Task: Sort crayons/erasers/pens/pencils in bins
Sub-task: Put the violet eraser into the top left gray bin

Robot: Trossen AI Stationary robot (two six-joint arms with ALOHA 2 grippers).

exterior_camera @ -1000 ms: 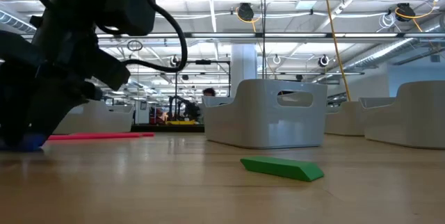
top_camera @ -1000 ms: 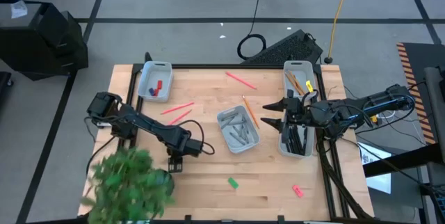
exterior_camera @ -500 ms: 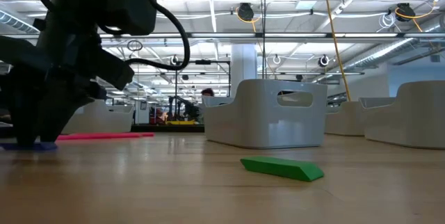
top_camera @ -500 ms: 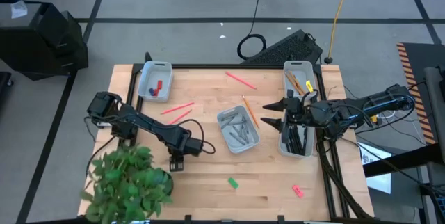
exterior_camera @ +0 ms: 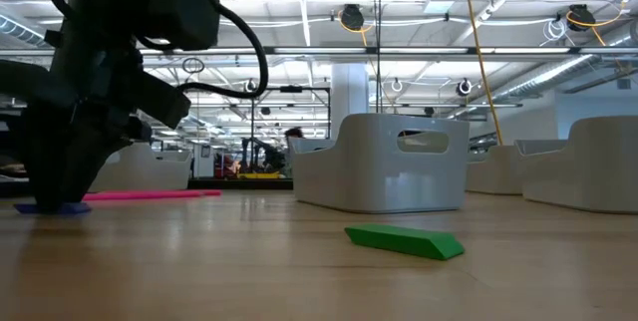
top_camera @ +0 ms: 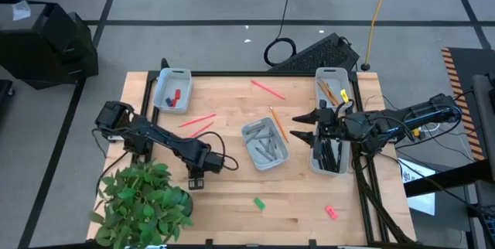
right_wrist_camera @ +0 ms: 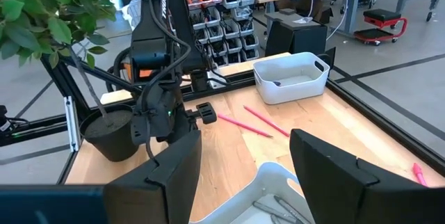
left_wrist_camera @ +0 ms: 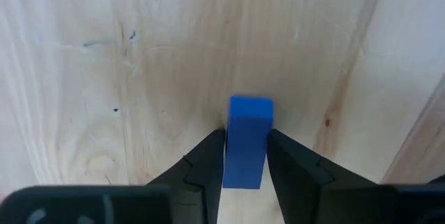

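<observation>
Sorting stands partway: on the pale wooden worktop, four grey-blue plastic bins already hold crayons, pens, pencils and erasers. Pink pencils at ten o'clock and a green eraser at six wait. The left gripper has its fingers closed on a small blue eraser block. The right gripper hovers spread apart at three o'clock, workshop shelving beyond.

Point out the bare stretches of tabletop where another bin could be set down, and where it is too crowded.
Free: the near strip between the plant and the green eraser, and the far middle between the eraser bin and the loose pink pencil. Crowded: the centre, with the crayon bin, and the right edge, where the right gripper hangs open by the pen bin.
</observation>
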